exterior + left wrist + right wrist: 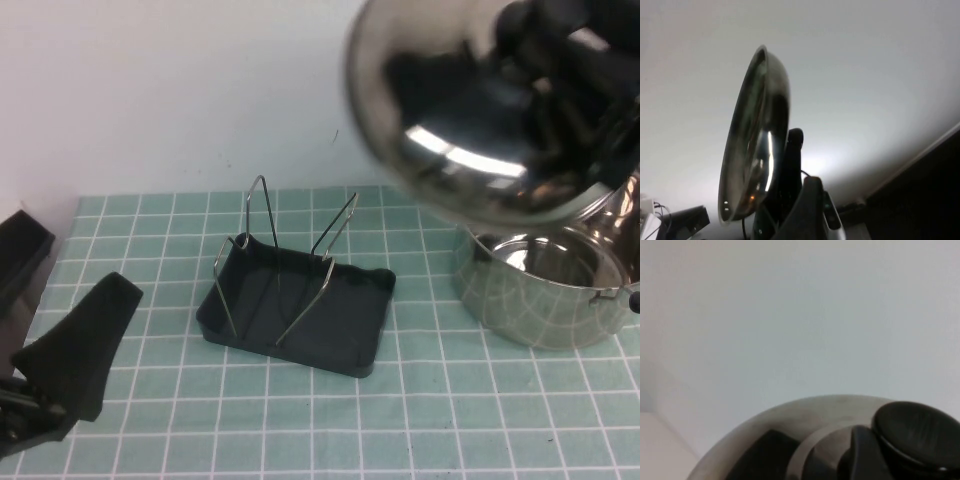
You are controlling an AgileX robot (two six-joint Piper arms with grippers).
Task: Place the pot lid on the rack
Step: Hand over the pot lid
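Note:
The pot lid [450, 110] is a shiny steel dome held high in the air, tilted, above the open steel pot [540, 285] at the right. My right gripper [548, 45] is shut on the lid's black knob [920, 432]; one finger [865, 457] shows beside the knob. The lid also shows edge-on in the left wrist view [752, 145]. The rack [300, 305], a dark grey tray with bent wire dividers, sits at the table's middle, left of and below the lid. My left gripper [85, 262] is raised at the front left, open and empty.
The pot has a black handle [632, 298] at the right edge of the view. A green checked mat [450, 400] covers the table. A white wall [180, 90] stands behind.

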